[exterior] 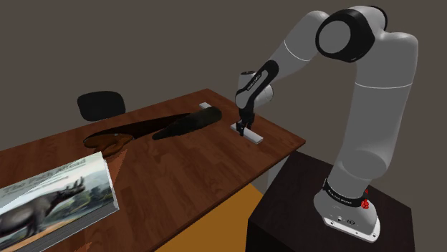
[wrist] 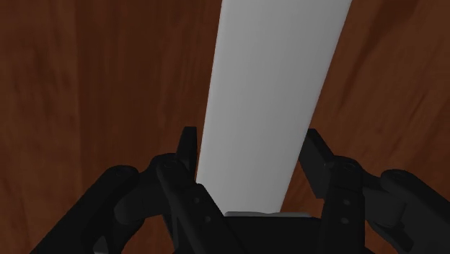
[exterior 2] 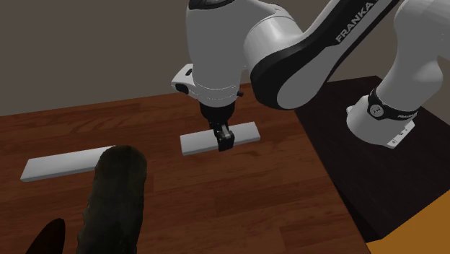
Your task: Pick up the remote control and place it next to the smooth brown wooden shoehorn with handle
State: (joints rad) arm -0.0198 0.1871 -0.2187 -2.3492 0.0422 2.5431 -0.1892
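A black gripper (wrist: 251,148) is seen low over the pale grey remote control (wrist: 270,79) on the wooden table (wrist: 86,86), its fingers (wrist: 186,151) parted and straddling the bar — the grasp is judged not yet closed. A squeeze and lift are called for next, then a carry toward the brown shoehorn (exterior: 107,137), at nine o'clock in the shoulder view.

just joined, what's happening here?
The white Franka arm holds its claw down over the middle of a flat light-grey slab, apparently the remote control. The slab lies on the brown table, not yet lifted. A second similar slab and a long dark object lie further along.
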